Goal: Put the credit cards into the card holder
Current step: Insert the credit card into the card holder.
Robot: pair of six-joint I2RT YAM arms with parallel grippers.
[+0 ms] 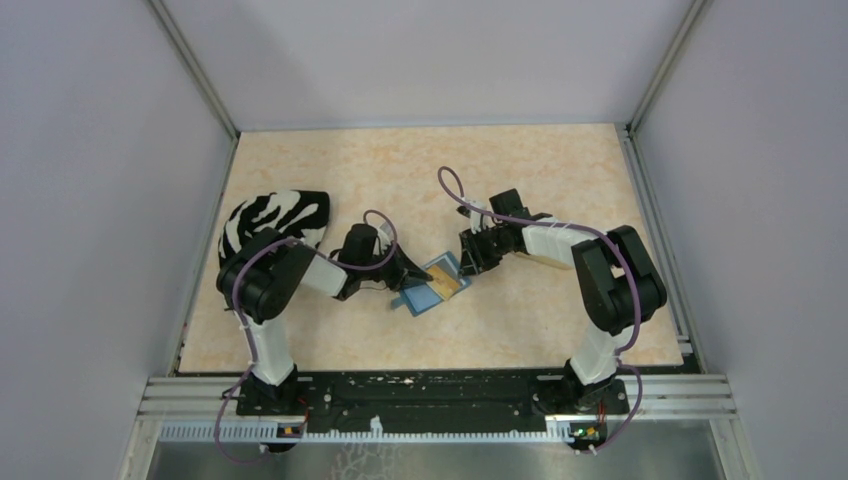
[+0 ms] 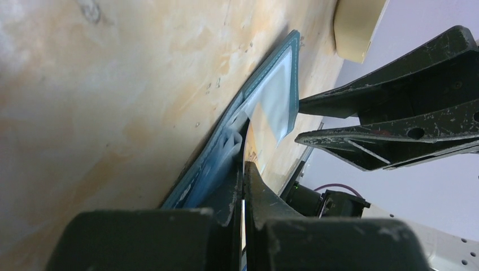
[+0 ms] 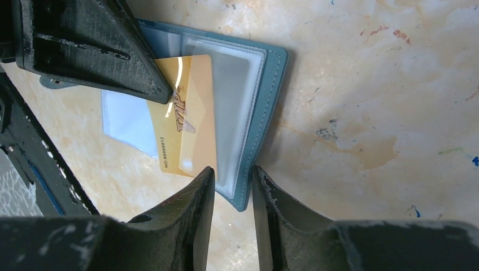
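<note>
Unfolded teal folding card holder (image 3: 274, 84), mid-table: I am pinning a gold plastic credit card (image 3: 189, 113) onto it with the closed left gripper (image 3: 160, 91), steadying it for insertion, while the right gripper (image 3: 233, 175), jaws slightly parted, is straddling its clear sleeve (image 3: 237, 101).

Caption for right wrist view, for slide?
Left pincer, shut, tip on gold card across open holder; right pincer, open, straddles holder's corner.

I note card holder (image 3: 270, 101): teal, matt, leather-like, stitched edge | its sleeves (image 3: 237, 113): clear glossy plastic | gold card (image 3: 192, 124): glossy plastic | table (image 3: 367, 84): smooth marbled top, scuffed | right gripper fingers (image 3: 181, 220): black, matt, chipped
</note>
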